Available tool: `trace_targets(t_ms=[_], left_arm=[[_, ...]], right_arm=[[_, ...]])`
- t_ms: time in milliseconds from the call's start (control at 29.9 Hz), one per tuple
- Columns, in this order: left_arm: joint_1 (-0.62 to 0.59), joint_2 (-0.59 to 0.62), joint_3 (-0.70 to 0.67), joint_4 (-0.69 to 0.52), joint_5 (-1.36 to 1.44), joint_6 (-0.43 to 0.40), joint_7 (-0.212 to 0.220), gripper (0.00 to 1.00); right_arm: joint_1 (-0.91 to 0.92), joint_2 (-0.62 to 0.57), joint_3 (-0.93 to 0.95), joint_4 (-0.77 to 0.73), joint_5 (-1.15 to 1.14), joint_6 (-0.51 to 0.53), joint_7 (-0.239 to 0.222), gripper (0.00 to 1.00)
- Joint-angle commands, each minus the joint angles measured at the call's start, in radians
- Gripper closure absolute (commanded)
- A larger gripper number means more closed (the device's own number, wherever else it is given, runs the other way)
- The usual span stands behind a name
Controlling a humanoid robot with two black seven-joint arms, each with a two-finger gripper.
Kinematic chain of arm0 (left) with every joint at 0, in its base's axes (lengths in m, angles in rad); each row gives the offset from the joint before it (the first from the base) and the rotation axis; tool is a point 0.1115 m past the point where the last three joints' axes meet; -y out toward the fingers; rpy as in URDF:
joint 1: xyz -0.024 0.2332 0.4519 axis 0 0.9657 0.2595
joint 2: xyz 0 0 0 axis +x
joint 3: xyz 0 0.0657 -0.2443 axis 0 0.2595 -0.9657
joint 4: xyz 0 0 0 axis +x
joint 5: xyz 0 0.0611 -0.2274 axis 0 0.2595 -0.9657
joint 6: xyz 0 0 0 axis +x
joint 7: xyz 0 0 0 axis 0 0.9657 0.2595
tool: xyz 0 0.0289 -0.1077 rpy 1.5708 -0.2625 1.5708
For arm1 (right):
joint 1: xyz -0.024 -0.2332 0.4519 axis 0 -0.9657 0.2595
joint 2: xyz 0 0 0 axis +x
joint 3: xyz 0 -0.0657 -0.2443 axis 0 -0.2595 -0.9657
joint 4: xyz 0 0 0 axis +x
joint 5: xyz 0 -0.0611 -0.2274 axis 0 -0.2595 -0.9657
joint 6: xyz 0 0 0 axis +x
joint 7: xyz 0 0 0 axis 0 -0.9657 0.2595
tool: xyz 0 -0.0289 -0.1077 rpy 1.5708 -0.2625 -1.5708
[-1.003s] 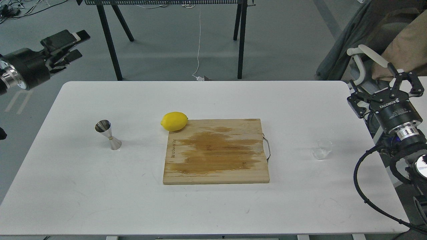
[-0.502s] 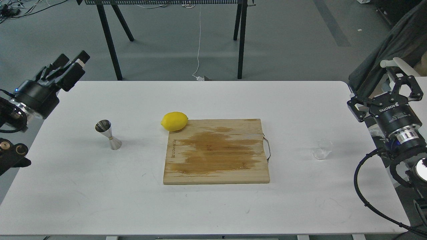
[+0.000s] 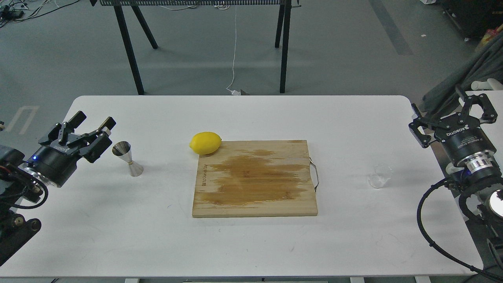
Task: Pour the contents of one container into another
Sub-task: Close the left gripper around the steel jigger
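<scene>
The small clear glass cup stands on the white table at the right, near the board's handle. The shiny steel hourglass jigger stands upright at the left. My left gripper hangs open just left of the jigger's rim, fingers spread and holding nothing. My right gripper is open too, up and to the right of the glass cup, well apart from it.
A wet-stained wooden cutting board with a metal handle lies in the table's middle. A yellow lemon rests at its far left corner. Black trestle legs stand on the floor behind the table.
My left arm has swung down and right from above the floor to beside the jigger. My right gripper has drifted slightly lower. The cup, jigger, lemon and board have not moved.
</scene>
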Motion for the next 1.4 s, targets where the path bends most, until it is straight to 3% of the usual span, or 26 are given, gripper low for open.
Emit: trace_targets(t_ms=[0, 568, 1371], left_arm=[[0.029, -0.011, 0.005, 0.041, 0.007, 0.0, 0.0, 0.01], [0.095, -0.155, 0.015, 0.167, 0.056, 0.0, 0.0, 0.01], [-0.124, -0.317, 0.158, 0.44, 0.043, 0.0, 0.0, 0.02]], right_arm=[[-0.001, 0.0, 0.002, 0.0, 0.0, 0.0, 0.0, 0.01], [-0.008, 0.0, 0.005, 0.002, 0.002, 0.0, 0.0, 0.01], [-0.008, -0.006, 0.013, 0.002, 0.002, 0.0, 0.002, 0.01]])
